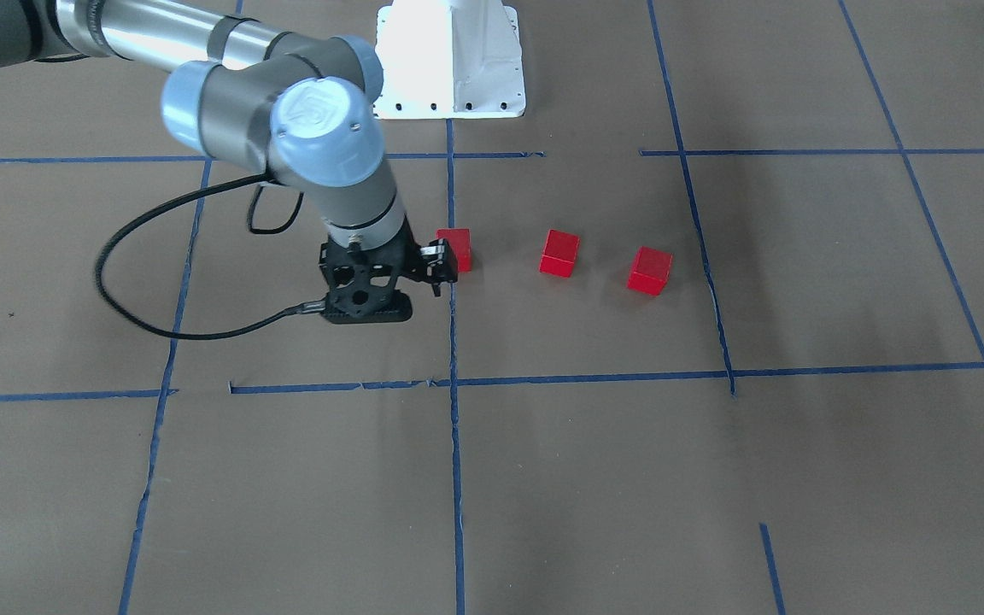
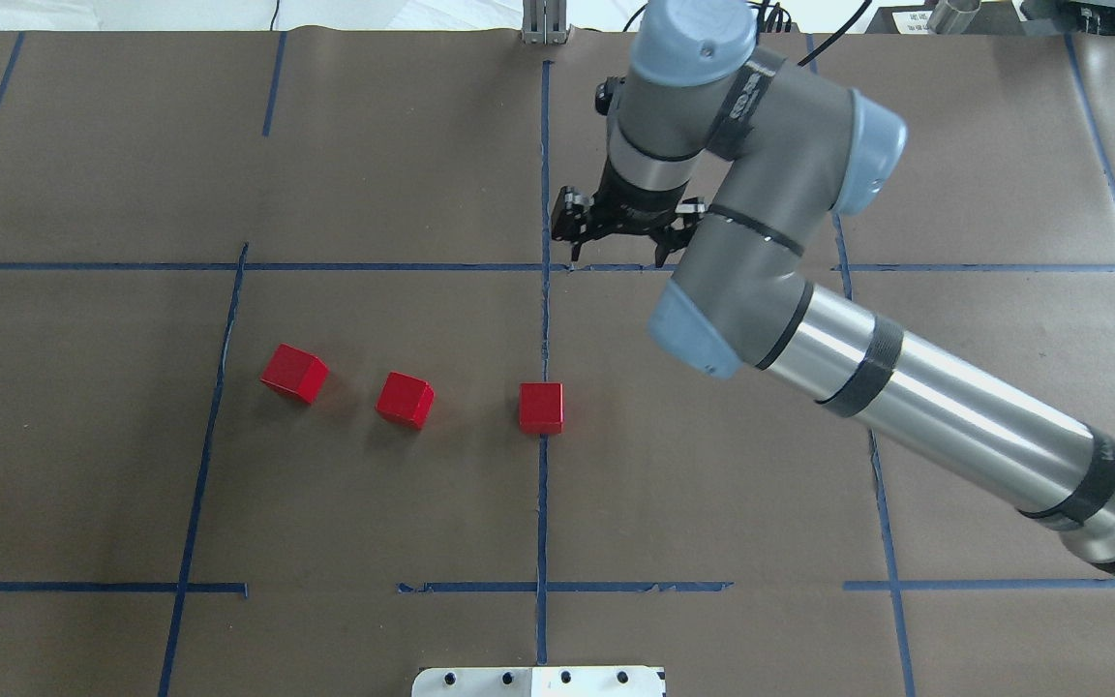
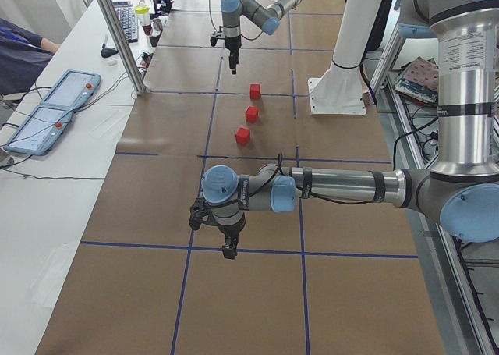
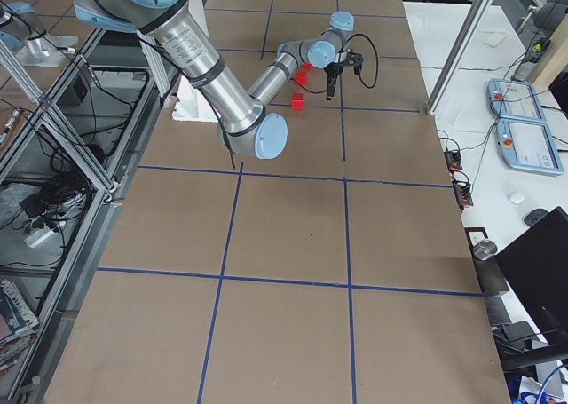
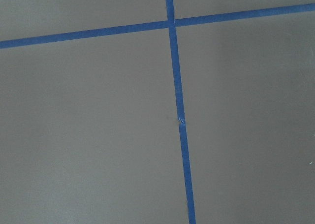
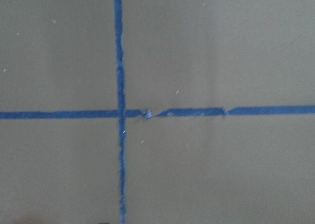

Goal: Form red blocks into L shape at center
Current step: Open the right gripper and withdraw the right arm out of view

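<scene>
Three red blocks lie apart in a rough row in the center cell [image 2: 403,503]. One block [image 2: 541,408] sits at the vertical blue tape line. A second block [image 2: 406,400] and a third block [image 2: 294,374] lie to its left, both turned slightly. In the front view the same blocks show as one [image 1: 455,249], a second [image 1: 560,253] and a third [image 1: 650,270]. My right gripper [image 2: 616,254] hangs open and empty above the tape crossing at the cell's far edge, well away from the blocks. My left gripper [image 3: 228,252] shows only in the left side view, above a blue line outside the cell; it is open.
The white robot base [image 1: 451,60] stands at the near side of the center cell. Blue tape lines [image 2: 546,503] divide the brown paper. Both wrist views show only paper and tape crossings. Control pendants [image 3: 47,113] lie on the side bench.
</scene>
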